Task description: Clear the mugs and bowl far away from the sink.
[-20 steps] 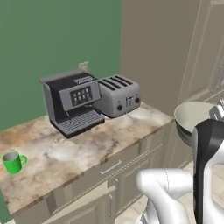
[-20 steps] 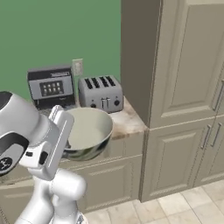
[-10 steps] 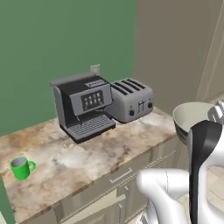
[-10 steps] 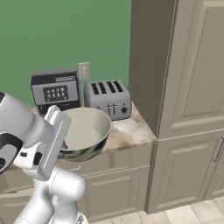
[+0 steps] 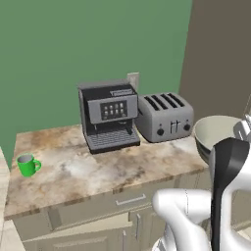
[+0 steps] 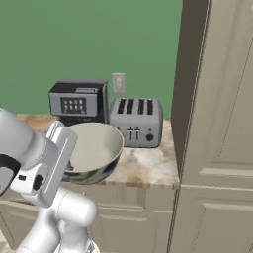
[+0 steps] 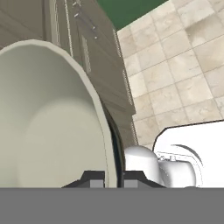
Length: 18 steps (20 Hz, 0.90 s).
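Observation:
The bowl [image 5: 215, 135], wide, cream inside and patterned in dark green and blue outside, hangs in the air in front of the counter's right end. My gripper [image 7: 113, 177] is shut on its rim: in the hand view one fingertip sits inside the rim and the other outside. In the right base view the bowl [image 6: 94, 148] is tilted slightly, with the gripper [image 6: 69, 165] on its left edge. A bright green mug [image 5: 28, 165] stands upright on the counter [image 5: 98, 171] near its left end, far from the gripper.
A black coffee machine [image 5: 109, 115] and a grey toaster [image 5: 165, 116] stand at the back of the counter against the green wall. A tall beige cabinet [image 6: 217, 123] closes off the counter's right end. Cabinet fronts and tiled floor [image 7: 183, 57] lie below the bowl.
The whole picture has shifted, so the base has driven along the counter and the appliances now look nearer. The bowl stays held in the gripper the same way.

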Available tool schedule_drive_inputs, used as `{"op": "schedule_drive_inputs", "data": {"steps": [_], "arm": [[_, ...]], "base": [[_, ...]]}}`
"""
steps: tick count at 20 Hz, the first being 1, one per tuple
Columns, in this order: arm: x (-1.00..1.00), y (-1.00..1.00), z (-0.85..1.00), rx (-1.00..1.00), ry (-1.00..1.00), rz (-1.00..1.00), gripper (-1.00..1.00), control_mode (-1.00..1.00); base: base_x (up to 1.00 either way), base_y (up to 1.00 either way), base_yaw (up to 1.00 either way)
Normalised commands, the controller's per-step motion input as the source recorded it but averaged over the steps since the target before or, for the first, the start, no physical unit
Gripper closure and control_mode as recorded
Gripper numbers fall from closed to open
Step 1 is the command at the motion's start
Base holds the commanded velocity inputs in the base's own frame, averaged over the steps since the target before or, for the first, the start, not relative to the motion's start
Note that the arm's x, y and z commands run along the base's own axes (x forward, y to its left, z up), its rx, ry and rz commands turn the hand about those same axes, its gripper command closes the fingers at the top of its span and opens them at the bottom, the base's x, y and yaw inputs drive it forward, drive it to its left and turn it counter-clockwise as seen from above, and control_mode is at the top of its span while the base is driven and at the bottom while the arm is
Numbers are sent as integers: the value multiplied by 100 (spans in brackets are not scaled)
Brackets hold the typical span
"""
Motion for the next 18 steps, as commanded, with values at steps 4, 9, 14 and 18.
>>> {"op": "schedule_drive_inputs", "data": {"steps": [4, 9, 14, 18], "arm": [[0, 0, 0, 0, 0, 0, 100, 100], [0, 0, 0, 0, 0, 0, 100, 100], [0, 0, 0, 0, 0, 0, 100, 100], [0, 0, 0, 0, 0, 0, 100, 100]], "base": [[33, -40, 44], [15, 1, 15], [16, -3, 3], [27, -8, 0]]}}
